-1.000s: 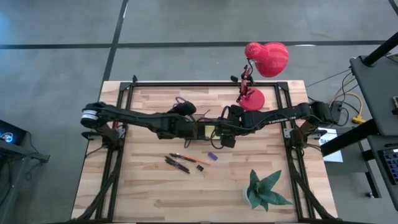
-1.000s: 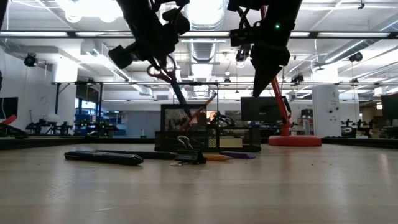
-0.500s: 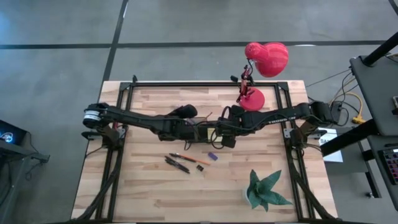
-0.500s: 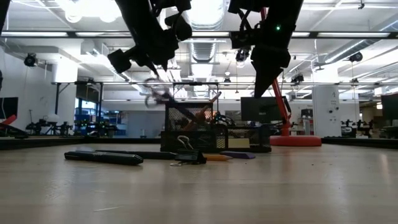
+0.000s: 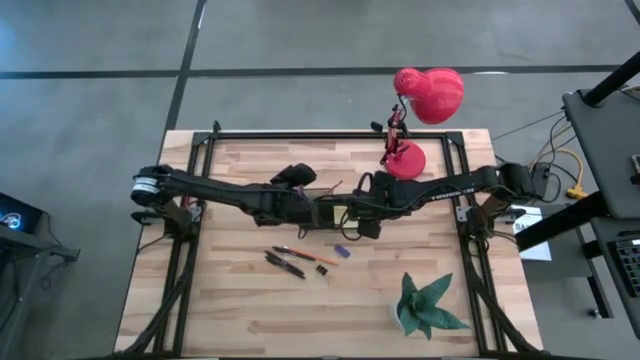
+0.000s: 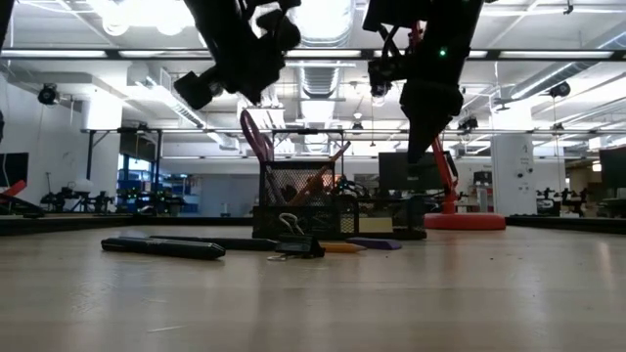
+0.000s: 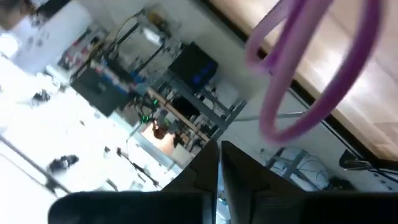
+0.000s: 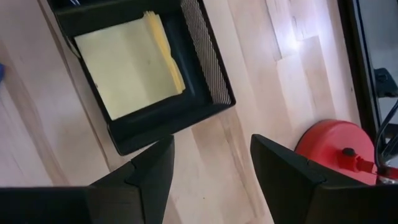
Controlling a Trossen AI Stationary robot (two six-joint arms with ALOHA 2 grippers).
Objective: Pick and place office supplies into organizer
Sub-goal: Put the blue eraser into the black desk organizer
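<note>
The purple-handled scissors stand blades down in the mesh cup of the black organizer, with the handles leaning out over the rim. The handle loops show large in the left wrist view. My left gripper hovers just above the cup, shut and clear of the loops. My right gripper is open above the organizer's tray end, where the yellow sticky-note pad lies in a compartment. Dark pens, an orange pencil and small bits lie on the table nearer the front.
The red desk lamp's base stands just beyond the right gripper, with its head over the far edge. A green paper plant sits near the front right. A long dark pen and a dark clip lie in front of the organizer.
The scissors hung blades down from the left gripper above the mesh cup. They then tipped and dropped, and now they stand in the cup, free of the gripper. The left gripper has stayed above the cup.
</note>
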